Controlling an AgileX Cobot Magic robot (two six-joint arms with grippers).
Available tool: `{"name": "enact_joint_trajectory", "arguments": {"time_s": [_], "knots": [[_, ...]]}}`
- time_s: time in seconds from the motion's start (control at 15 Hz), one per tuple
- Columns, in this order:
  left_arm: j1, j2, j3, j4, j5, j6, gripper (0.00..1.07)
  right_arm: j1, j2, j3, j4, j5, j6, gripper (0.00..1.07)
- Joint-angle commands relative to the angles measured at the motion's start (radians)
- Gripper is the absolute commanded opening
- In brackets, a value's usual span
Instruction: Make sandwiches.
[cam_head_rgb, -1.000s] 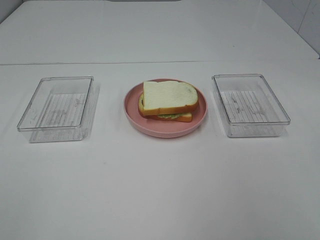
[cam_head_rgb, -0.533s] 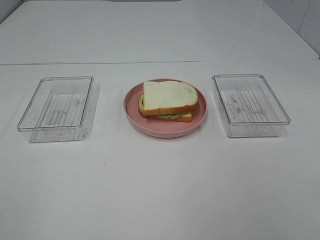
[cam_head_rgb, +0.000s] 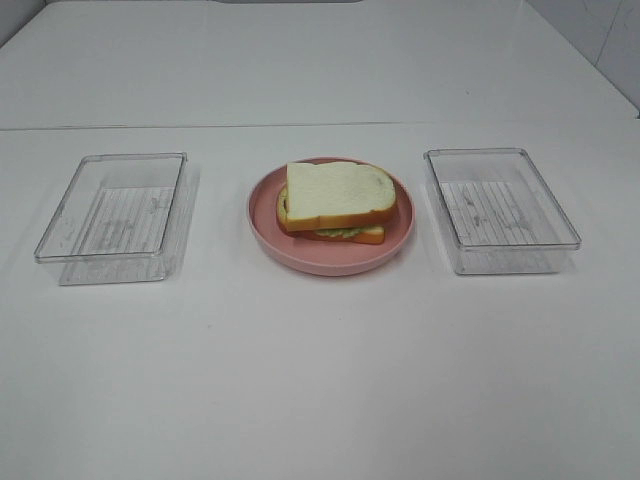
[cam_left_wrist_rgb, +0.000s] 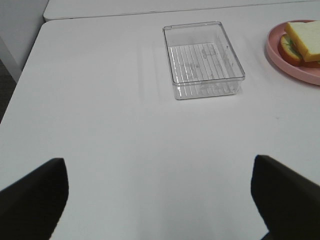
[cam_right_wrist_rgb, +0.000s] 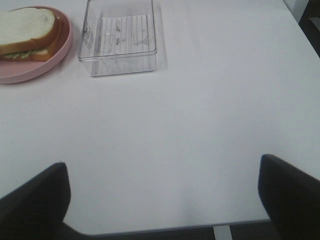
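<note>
— Grippers first: what are they holding?
— Nothing. The left gripper (cam_left_wrist_rgb: 157, 200) and right gripper (cam_right_wrist_rgb: 162, 200) both gape wide above bare table (cam_head_rgb: 320, 380).
— Sandwich?
— The sandwich (cam_head_rgb: 337, 201) sits on the pink plate (cam_head_rgb: 262, 215), between two clear trays (cam_head_rgb: 112, 217), well apart from both grippers.

No text, label or number can be read anywhere — none at all.

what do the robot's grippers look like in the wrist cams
Only the fingertips show: each gripper, left gripper and right gripper, appears as two dark, near-black, matte blocky fingers with angled edges. No cables, markings or arm links are visible; the overhead view shows no arms.
</note>
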Motion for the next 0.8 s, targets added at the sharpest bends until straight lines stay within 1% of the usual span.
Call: {"name": "enact_joint_trajectory", "arguments": {"time_s": [0.07, 0.8], "knots": [[0.001, -0.001, 0.003, -0.006, -0.004, -0.008, 0.91, -0.003, -0.033, 0.005, 0.002, -0.011, -0.006, 0.98], [0.001, -0.001, 0.003, -0.006, -0.004, -0.008, 0.91, -0.003, -0.033, 0.005, 0.002, -0.011, -0.006, 0.98]]}}
